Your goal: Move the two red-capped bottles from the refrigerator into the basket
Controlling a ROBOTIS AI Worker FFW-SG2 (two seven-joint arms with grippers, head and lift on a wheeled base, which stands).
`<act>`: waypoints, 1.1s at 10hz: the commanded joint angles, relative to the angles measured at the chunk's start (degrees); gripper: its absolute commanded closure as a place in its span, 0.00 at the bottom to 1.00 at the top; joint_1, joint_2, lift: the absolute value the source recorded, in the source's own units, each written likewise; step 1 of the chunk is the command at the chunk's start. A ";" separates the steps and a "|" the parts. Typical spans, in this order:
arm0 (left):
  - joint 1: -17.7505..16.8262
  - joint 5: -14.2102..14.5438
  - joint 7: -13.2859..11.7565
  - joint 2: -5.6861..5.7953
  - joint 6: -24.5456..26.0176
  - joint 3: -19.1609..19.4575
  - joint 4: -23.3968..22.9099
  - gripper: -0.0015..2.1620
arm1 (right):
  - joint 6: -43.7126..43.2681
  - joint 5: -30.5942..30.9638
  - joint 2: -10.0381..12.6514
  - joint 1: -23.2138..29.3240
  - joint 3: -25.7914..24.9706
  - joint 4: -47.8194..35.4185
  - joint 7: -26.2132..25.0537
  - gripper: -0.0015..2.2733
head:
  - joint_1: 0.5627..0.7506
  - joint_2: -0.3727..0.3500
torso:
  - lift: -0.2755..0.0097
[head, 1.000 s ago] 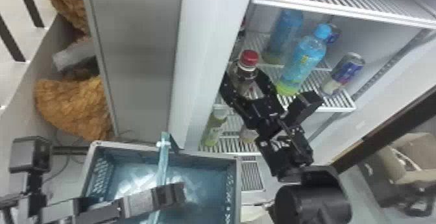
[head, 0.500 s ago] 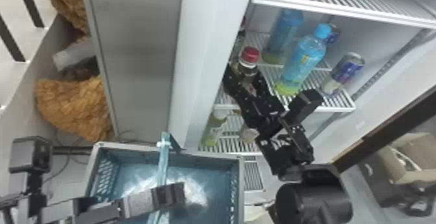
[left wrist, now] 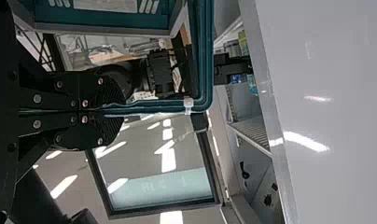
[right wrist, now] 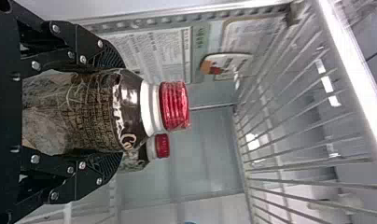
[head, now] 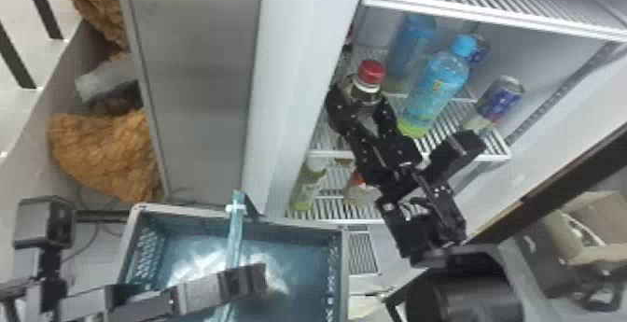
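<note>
Right wrist view: small lettering and pale script mark the near red-capped bottle [right wrist: 84, 114]; printed labels [right wrist: 149, 51] line the refrigerator wall. The far red-capped bottle [right wrist: 149, 150] stands behind it. Head view: a blue-capped bottle [head: 436, 85] and a can [head: 499, 99] stand to the right, beneath an upper shelf [head: 466, 10]. The right gripper [head: 360, 104] grasps the near red-capped bottle inside the refrigerator [head: 289, 111]; the left gripper [head: 252, 279] is clenched on the handle [head: 235, 234] of the basket [head: 298, 223].

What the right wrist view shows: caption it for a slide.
A red-capped bottle between the fingers of the right gripper, a second red-capped bottle behind it, inside the refrigerator.
</note>
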 commanded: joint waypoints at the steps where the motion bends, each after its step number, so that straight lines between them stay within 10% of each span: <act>1: -0.22 0.08 0.00 0.18 0.00 -0.06 0.00 0.56 | 1.33 -0.75 -0.09 3.18 -1.22 -3.73 0.01 0.56 | 0.70 0.13 | 0.97; 11: -0.79 0.08 0.00 0.27 0.00 -0.75 0.14 0.56 | 13.56 -10.58 -2.47 24.69 -3.16 -28.34 3.35 0.56 | 0.70 0.11 | 0.97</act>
